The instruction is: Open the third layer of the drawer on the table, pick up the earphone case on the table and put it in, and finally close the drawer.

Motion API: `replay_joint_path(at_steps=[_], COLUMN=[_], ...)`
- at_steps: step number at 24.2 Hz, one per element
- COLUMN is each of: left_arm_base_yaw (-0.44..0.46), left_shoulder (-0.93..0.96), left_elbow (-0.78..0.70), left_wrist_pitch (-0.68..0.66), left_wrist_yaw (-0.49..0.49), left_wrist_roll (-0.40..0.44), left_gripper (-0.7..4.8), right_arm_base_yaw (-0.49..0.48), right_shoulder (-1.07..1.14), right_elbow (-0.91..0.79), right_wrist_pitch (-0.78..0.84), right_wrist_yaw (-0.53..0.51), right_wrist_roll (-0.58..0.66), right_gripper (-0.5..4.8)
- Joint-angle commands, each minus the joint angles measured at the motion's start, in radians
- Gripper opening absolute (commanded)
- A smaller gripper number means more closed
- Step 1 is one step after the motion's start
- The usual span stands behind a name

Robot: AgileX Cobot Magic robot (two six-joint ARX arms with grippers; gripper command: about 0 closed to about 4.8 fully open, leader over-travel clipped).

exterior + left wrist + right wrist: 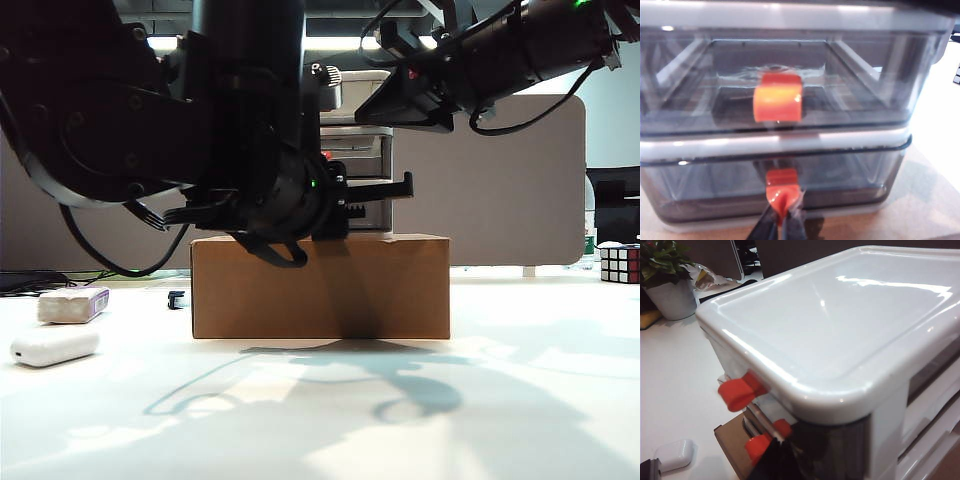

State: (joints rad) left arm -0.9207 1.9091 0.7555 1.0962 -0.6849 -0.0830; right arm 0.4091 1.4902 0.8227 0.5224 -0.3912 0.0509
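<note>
— Where is the left pincer (782, 220)?
— Pressed together on the red handle (783, 186) of the bottom drawer (700, 187), which sits on the cardboard box (320, 285). The handle points straight back at the pincer, so the pull runs along that line.
— And the right pincer?
— Holding nothing; whether it is open or shut, I cannot tell. That arm hovers beside the drawer unit's front corner.
— The earphone case (55, 346)?
— On the desk (320, 420), far left, long axis lying across the view. The left arm looks nearer.
</note>
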Motion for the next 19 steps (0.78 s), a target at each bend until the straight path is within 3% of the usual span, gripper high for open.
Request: replay_joint_path(at_steps=[1,14,16,19], left_arm_base_yaw=[-0.023,-0.129,-0.137,-0.121], left_shoulder=[-0.001,-0.012,-0.014,-0.013], left_elbow=[-0.006,-0.069,-0.072,-0.071], left_wrist_pitch=[-0.021,-0.011,0.049,0.088], left_wrist_yaw=[-0.032,-0.151,-0.166,-0.145], left_wrist_roll=[-0.003,-0.008,-0.008,-0.008], left_gripper=[-0.06,-0.06,-0.02,0.99], right_arm_base_yaw=[0.000,0.000,0.000,0.000], right_shoulder=[0.003,0.005,0.005,0.005], right_elbow=[0.005,0.005,0.005,0.005], right_wrist_pitch=[0.020,0.021,0.021,0.021], right_wrist_yaw=[0.023,0.022,0.022,0.022], right_wrist_roll=[-0.007,-0.007,-0.007,-0.007], right_gripper=[-0.06,-0.06,-0.06,-0.06])
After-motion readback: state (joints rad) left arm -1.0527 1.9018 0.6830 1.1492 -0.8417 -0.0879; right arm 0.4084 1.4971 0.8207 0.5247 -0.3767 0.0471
